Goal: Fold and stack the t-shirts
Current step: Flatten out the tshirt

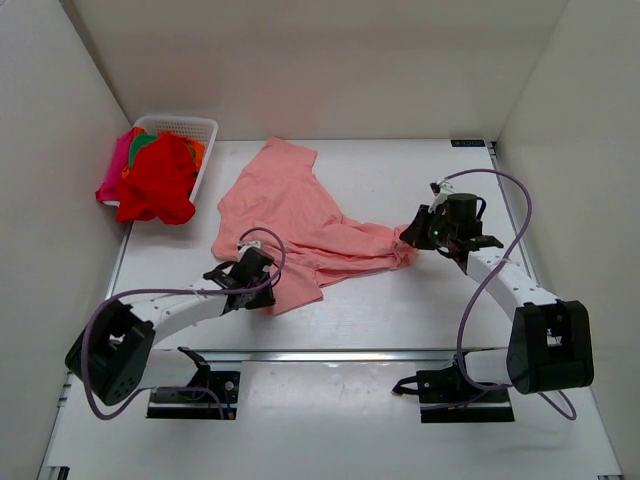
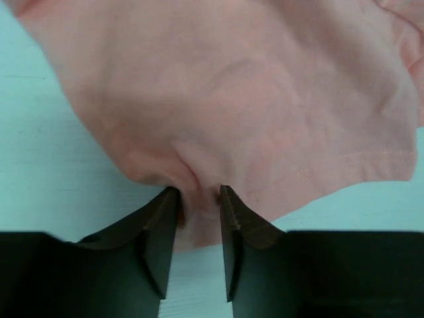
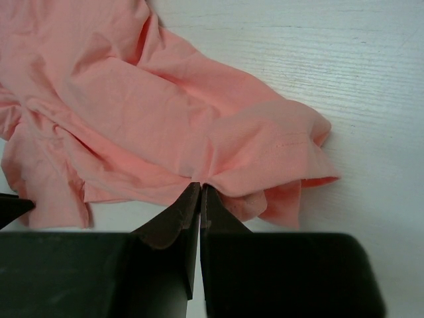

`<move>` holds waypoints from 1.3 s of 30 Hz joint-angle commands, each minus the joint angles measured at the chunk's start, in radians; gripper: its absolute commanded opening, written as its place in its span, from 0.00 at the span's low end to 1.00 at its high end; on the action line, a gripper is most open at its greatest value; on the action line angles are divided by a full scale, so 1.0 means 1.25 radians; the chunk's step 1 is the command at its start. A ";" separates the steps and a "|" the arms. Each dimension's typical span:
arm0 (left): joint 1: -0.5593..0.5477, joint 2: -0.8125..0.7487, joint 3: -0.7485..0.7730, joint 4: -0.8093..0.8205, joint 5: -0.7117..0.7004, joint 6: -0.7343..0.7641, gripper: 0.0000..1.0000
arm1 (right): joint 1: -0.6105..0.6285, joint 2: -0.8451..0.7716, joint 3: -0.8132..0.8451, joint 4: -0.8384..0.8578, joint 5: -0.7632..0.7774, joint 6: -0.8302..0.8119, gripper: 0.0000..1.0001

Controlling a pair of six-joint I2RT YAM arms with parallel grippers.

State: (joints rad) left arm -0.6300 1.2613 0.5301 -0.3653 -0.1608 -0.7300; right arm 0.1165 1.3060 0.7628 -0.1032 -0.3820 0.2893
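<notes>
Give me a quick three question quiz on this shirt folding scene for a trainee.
1. True or false: the right claw is shut on the salmon-pink t-shirt.
2. Where is the red t-shirt? A, heaped on the white basket at the far left. B, under the right arm. C, spread flat mid-table.
3. How many claws have the salmon-pink t-shirt's cloth at their fingertips?

Key: 1 true. 2 A. 3 two, the right claw and the left claw.
</notes>
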 commanded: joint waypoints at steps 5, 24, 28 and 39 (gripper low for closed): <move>-0.026 0.078 -0.009 -0.138 0.022 0.030 0.00 | -0.013 -0.031 0.006 0.015 -0.016 -0.007 0.00; 0.305 0.072 1.313 -0.474 -0.049 0.263 0.00 | -0.229 -0.139 0.606 -0.220 -0.175 -0.008 0.00; 0.294 -0.086 1.180 -0.329 -0.095 0.244 0.00 | -0.308 -0.227 0.633 -0.235 -0.230 0.006 0.00; 0.218 -0.177 1.309 -0.329 -0.065 0.234 0.00 | -0.225 -0.354 0.839 -0.408 0.031 -0.118 0.00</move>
State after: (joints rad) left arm -0.3382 1.0740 2.1445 -0.8303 -0.2466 -0.4210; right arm -0.1921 0.8803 1.7031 -0.5682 -0.4694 0.2031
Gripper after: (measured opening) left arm 0.023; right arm 0.006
